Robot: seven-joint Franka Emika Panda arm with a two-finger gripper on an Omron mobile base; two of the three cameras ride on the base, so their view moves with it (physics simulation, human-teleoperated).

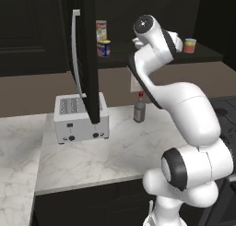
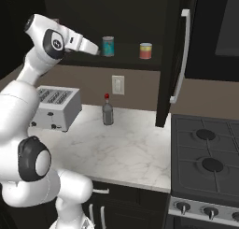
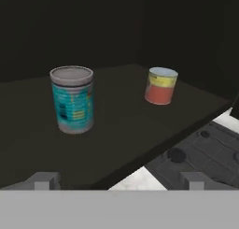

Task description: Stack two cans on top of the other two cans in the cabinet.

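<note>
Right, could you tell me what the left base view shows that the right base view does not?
Left base view, not the right: the red, white and yellow can standing on the dark blue can. Right base view, not the left: the teal can. Both: the red-orange can, the grey bottle and the toaster.

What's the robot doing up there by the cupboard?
It's stacking tins on the cupboard shelf. One stack is done: the red and white tin sits on the dark blue tin. Now the arm reaches into the cupboard with its pincer open and holding nothing, just in front of the teal tin. The orange tin stands alone further along the shelf, with nothing on it yet.
</note>
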